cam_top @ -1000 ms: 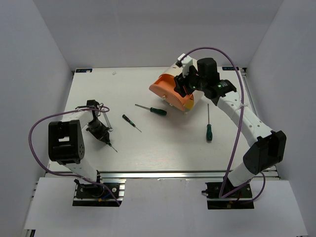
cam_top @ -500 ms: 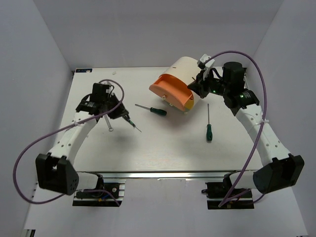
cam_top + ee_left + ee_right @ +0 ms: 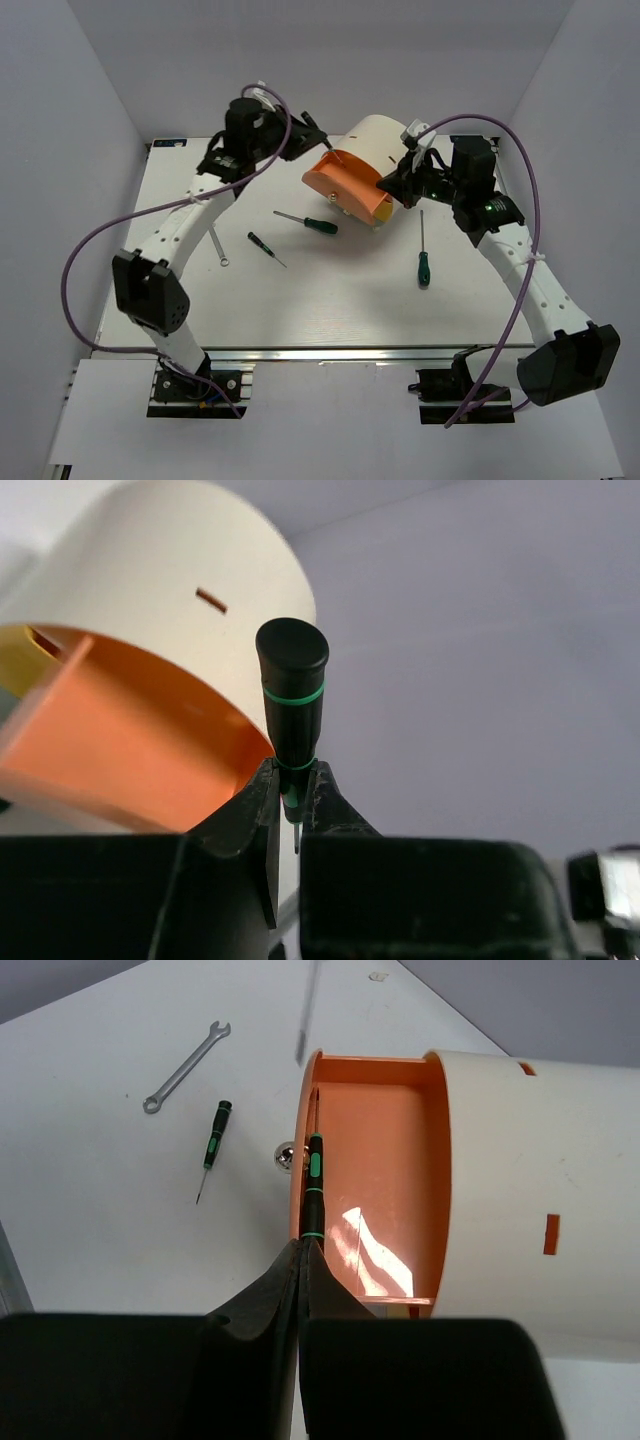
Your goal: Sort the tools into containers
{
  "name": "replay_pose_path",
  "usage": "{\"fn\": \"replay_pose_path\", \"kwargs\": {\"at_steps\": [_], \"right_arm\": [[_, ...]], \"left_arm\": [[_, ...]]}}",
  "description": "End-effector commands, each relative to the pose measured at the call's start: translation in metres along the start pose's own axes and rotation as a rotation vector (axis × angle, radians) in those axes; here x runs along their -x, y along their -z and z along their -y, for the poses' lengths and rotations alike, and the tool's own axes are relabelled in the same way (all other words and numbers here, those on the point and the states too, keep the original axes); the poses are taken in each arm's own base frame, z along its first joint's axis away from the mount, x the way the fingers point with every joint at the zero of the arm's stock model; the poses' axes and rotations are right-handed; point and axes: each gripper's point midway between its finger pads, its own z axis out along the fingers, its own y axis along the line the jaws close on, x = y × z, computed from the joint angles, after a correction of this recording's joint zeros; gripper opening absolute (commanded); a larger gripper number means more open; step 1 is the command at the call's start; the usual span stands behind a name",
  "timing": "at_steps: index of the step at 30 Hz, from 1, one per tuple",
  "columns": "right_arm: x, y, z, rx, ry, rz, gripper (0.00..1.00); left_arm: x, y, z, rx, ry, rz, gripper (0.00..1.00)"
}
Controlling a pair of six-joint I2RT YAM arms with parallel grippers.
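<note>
Where the orange drawer (image 3: 345, 185) stood pulled out of the cream cabinet (image 3: 375, 140), the left gripper (image 3: 292, 778) was clamped on a screwdriver (image 3: 292, 680) close by. The right gripper (image 3: 303, 1250) was empty at the drawer's corner, and a second screwdriver (image 3: 314, 1175) lay in the drawer. The wrench (image 3: 187, 1065) lay on the table (image 3: 330, 300).

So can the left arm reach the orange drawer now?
Probably yes. The drawer is pulled out with its top open, and the left hand holding the screwdriver is close beside it. The right hand sits at one corner, leaving the opening free.
</note>
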Motion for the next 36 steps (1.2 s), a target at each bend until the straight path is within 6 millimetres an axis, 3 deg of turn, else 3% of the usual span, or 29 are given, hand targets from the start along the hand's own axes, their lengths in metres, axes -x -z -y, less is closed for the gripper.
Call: {"fn": "replay_pose_path", "kwargs": {"at_steps": [1, 4, 9, 11, 13, 14, 16, 18, 23, 27, 28, 29, 30, 31, 32, 33, 34, 35, 36], "right_arm": [[0.028, 0.014, 0.002, -0.049, 0.048, 0.086, 0.00], [0.030, 0.021, 0.005, -0.083, 0.052, 0.099, 0.00], [0.029, 0.029, 0.011, -0.117, 0.045, 0.112, 0.04], [0.026, 0.029, 0.011, -0.119, 0.035, 0.108, 0.09], [0.027, 0.029, 0.011, -0.115, 0.036, 0.110, 0.18], [0.027, 0.028, 0.011, -0.111, 0.037, 0.109, 0.21], [0.026, 0.026, 0.011, -0.099, 0.033, 0.107, 0.28], [0.026, 0.023, 0.011, -0.087, 0.030, 0.104, 0.33], [0.027, 0.019, 0.011, -0.068, 0.031, 0.096, 0.36], [0.026, 0.015, 0.003, 0.003, 0.046, 0.087, 0.36], [0.025, 0.015, -0.003, 0.041, 0.057, 0.080, 0.35], [0.030, 0.016, -0.021, 0.151, 0.090, 0.100, 0.33], [0.029, 0.014, -0.030, 0.214, 0.114, 0.100, 0.27], [0.029, 0.010, -0.044, 0.279, 0.193, 0.107, 0.24], [0.028, 0.009, -0.057, 0.330, 0.214, 0.094, 0.21], [0.025, -0.002, -0.083, 0.404, 0.253, 0.079, 0.18], [0.022, -0.009, -0.095, 0.431, 0.338, 0.072, 0.18], [0.015, -0.019, -0.098, 0.407, 0.363, 0.033, 0.18], [0.012, -0.029, -0.127, 0.465, 0.398, 0.028, 0.18]], "left_arm": [[-0.021, -0.028, 0.020, -0.036, 0.141, -0.020, 0.00], [-0.032, -0.041, 0.017, 0.047, 0.191, 0.023, 0.00], [-0.043, -0.038, 0.015, 0.126, 0.237, 0.073, 0.00], [-0.048, -0.036, 0.012, 0.157, 0.240, 0.068, 0.00], [-0.056, -0.036, 0.006, 0.175, 0.253, 0.037, 0.14], [-0.063, -0.037, 0.005, 0.174, 0.264, 0.007, 0.30], [-0.072, -0.037, 0.002, 0.177, 0.274, -0.031, 0.45], [-0.080, -0.037, 0.002, 0.173, 0.290, -0.071, 0.53], [-0.086, -0.037, 0.001, 0.169, 0.288, -0.102, 0.57], [-0.062, -0.032, 0.028, 0.106, 0.226, -0.032, 0.54], [-0.047, -0.026, 0.045, 0.071, 0.169, 0.006, 0.38], [-0.034, -0.018, 0.055, 0.061, 0.136, 0.046, 0.28], [-0.021, -0.011, 0.056, 0.087, 0.102, 0.097, 0.16], [-0.003, 0.002, 0.069, 0.071, 0.015, 0.144, 0.00], [0.014, 0.012, 0.066, 0.102, -0.020, 0.199, 0.00], [0.030, 0.036, 0.068, 0.131, -0.056, 0.259, 0.00], [0.032, 0.046, 0.050, 0.184, -0.112, 0.268, 0.00], [0.049, 0.064, 0.032, 0.235, -0.110, 0.309, 0.00], [0.060, 0.101, 0.033, 0.236, -0.102, 0.357, 0.00]]}}
